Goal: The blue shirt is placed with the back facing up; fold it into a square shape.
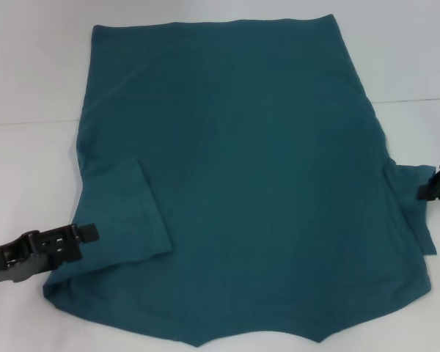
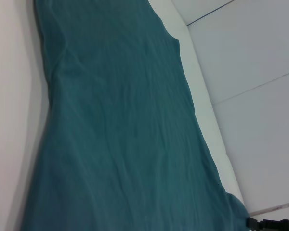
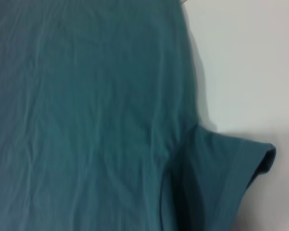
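Note:
The blue shirt (image 1: 242,169) lies spread flat on the white table (image 1: 29,161), with its hem at the far side and its collar edge at the near side. One sleeve (image 1: 121,213) is folded inward over the body on the left. My left gripper (image 1: 88,234) hovers at the outer edge of that folded sleeve. The other sleeve (image 1: 414,213) sticks out on the right, and my right gripper (image 1: 418,189) is right at its far edge. In the right wrist view that sleeve (image 3: 221,183) lies unfolded beside the shirt body (image 3: 86,115). The left wrist view looks along the shirt (image 2: 120,134).
White tabletop (image 1: 418,66) shows on both sides of the shirt and beyond its hem. A table seam (image 1: 425,99) runs across at the far right. The right gripper (image 2: 272,224) shows at a corner of the left wrist view.

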Tool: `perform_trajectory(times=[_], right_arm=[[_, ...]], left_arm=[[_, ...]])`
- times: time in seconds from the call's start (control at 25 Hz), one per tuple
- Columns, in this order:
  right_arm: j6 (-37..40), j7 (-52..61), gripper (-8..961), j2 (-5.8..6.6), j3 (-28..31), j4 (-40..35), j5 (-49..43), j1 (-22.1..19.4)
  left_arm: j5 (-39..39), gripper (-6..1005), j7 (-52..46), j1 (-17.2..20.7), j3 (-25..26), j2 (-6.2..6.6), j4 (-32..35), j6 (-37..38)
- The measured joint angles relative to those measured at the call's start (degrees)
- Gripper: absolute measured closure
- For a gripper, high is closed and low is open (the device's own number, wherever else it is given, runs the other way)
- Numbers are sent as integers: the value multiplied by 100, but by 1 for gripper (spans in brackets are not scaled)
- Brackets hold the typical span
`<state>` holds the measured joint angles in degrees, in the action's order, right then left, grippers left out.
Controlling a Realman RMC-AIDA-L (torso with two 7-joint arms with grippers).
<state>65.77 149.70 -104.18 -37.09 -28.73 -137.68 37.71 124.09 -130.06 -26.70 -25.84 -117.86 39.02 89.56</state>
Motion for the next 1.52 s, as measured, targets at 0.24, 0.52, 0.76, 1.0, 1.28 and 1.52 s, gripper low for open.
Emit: perform_trajectory(times=[0.24, 0.52, 0.76, 1.0, 1.28, 1.52], right_arm=[[127, 179, 920, 120, 44, -421, -196, -63], [500, 342, 916, 209, 31, -886, -516, 13], [756, 337, 913, 148, -5, -865, -1071, 154], [843, 402, 832, 154, 167, -858, -1189, 67], [653, 505, 564, 81, 287, -789, -1183, 0], [313, 508, 491, -36, 300, -457, -1164, 86]], left_arm=[[0, 215, -8, 16, 0, 0, 0, 9], [0, 215, -17, 25, 0, 0, 0, 32], [0, 216, -19, 25, 0, 0, 0, 10], [1, 216, -20, 25, 7, 0, 0, 1], [1, 216, -20, 21, 9, -6, -38, -57], [1, 216, -20, 8, 0, -9, -62, -78]])
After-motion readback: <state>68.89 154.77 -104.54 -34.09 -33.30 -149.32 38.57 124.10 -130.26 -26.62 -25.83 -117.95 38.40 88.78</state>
